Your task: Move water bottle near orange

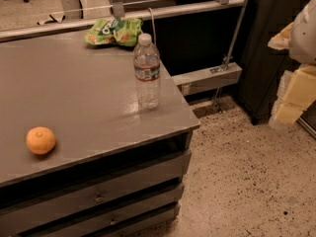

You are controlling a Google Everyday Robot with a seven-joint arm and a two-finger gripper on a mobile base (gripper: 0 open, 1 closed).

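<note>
The water bottle stands upright near the right edge of the grey table. It is clear and ribbed, with a white cap and a white, red and green label band. The orange lies near the table's front left, far from the bottle. My gripper hangs at the right edge of the view, over the floor, well to the right of the table and apart from the bottle. It holds nothing that I can see.
A green snack bag lies at the table's back edge behind the bottle. A metal rail runs along the back. Drawers face the front. Speckled floor spreads to the right.
</note>
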